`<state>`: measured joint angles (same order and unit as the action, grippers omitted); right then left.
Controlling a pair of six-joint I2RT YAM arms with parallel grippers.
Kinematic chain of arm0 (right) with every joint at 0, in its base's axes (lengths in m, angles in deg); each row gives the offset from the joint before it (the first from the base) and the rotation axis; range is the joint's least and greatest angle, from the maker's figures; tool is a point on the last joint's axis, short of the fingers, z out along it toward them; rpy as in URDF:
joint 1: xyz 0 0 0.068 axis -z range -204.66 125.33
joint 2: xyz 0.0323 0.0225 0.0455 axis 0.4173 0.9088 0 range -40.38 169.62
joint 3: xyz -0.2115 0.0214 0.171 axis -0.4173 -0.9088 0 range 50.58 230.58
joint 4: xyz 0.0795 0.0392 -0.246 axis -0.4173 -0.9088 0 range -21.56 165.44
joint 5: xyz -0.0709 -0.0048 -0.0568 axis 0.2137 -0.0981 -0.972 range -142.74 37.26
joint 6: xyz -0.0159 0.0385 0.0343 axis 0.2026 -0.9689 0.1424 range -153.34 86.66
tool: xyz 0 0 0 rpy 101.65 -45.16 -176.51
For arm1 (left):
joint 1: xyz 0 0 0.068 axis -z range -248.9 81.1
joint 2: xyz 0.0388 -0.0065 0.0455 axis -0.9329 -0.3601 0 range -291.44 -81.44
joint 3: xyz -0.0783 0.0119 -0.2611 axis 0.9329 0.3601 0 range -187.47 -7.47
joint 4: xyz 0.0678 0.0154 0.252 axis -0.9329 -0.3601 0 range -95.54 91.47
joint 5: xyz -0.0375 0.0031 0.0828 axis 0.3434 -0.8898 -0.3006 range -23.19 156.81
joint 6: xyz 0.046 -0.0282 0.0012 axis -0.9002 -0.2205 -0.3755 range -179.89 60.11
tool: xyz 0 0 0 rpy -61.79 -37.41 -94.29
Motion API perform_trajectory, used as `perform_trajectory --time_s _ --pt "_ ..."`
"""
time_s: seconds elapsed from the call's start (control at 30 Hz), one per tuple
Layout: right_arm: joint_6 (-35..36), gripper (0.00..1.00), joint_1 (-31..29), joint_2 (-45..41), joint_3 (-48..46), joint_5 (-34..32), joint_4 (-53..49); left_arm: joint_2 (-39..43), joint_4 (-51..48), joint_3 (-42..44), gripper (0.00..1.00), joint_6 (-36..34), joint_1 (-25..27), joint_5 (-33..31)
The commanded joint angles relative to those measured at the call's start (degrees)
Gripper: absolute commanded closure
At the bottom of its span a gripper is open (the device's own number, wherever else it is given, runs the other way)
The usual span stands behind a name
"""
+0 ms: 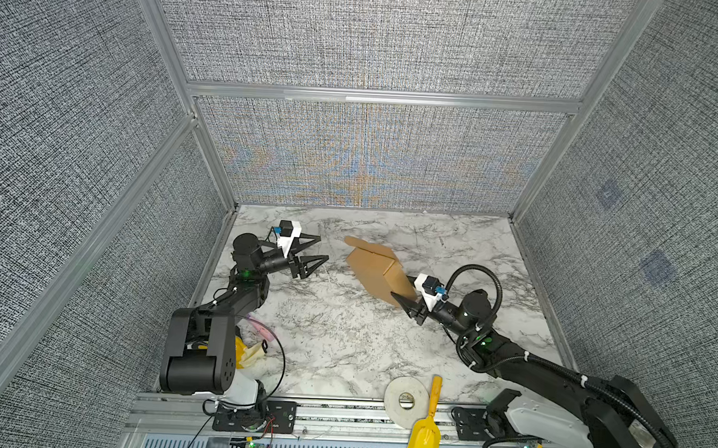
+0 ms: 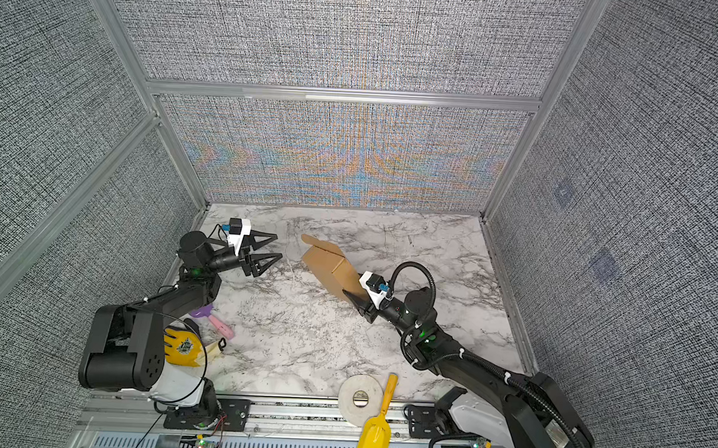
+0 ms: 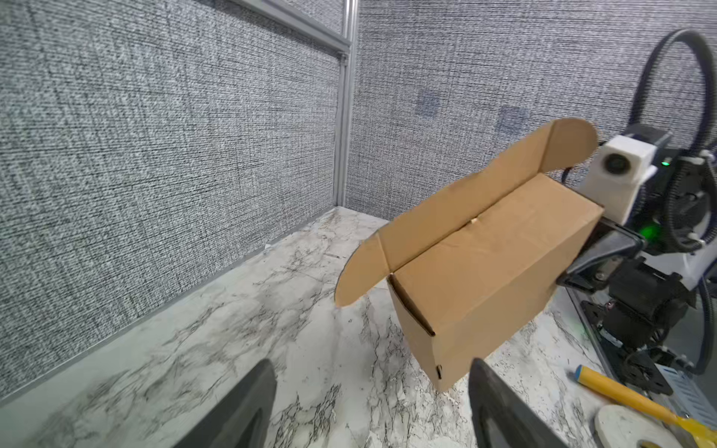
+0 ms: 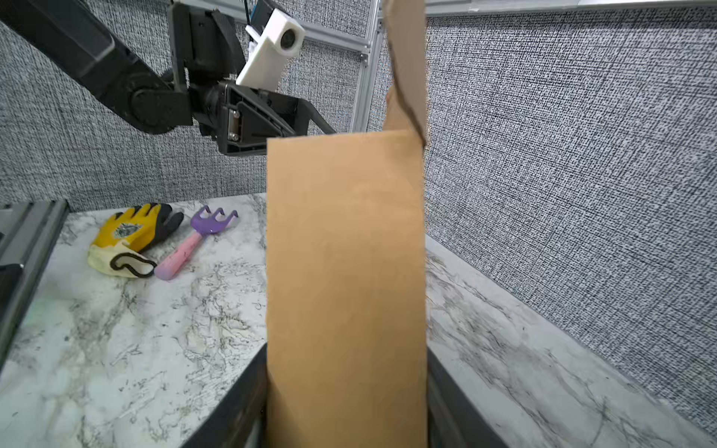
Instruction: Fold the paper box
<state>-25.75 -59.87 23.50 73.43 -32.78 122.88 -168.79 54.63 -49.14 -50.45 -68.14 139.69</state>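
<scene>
One paper box [image 1: 378, 271], lid flap open, tilts over the table [image 1: 344, 336], its near end clamped in our right gripper [image 1: 404, 293], its long axis carrying the far end toward our left gripper [image 1: 323, 247], spread empty nearby.

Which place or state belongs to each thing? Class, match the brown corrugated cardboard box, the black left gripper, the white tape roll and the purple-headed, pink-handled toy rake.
Things
1. brown corrugated cardboard box
2. black left gripper
3. white tape roll
4. purple-headed, pink-handled toy rake

Places and states
a. lies beside the yellow-and-black glove
b. open, holding nothing
c. clamped in the right gripper, lid open
d. at the marble table's front edge, beside the yellow plastic scoop

Pairs: 1-c, 2-b, 3-d, 4-a
</scene>
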Motion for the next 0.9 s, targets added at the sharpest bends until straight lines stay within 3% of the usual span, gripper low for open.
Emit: perform_trajectory --time_s 0.0,0.2,0.3,0.37,0.57,0.67,0.87 --pt "-6.65 0.46 2.0 0.02 -0.18 6.68 6.42 -0.73 8.3 -0.24 0.19 -1.24 1.04 7.17" --pt "-14.51 0.46 5.47 0.59 -2.58 13.23 14.6 -0.7 13.02 1.53 0.19 10.53 3.23 4.88" --pt "-18.6 0.46 6.98 1.62 -4.02 15.98 20.31 2.25 11.97 4.43 0.18 10.87 4.75 2.55" --pt "-21.99 0.46 7.87 2.69 -4.85 17.47 25.07 2.41 15.6 5.57 0.18 14.99 5.86 2.62" --pt "-31.22 0.46 10.05 6.36 -7.0 18.7 40.32 2.58 22.56 7.91 0.12 17.98 6.63 0.57" --pt "-33.75 0.46 10.09 7.78 -5.49 20.96 41.33 2.16 23.85 7.25 0.01 19.55 7.87 1.19" --pt "-35.13 0.46 10.15 8.57 -3.59 24.05 41.33 0.63 27.27 5.72 0.01 22.59 10.63 1.42"
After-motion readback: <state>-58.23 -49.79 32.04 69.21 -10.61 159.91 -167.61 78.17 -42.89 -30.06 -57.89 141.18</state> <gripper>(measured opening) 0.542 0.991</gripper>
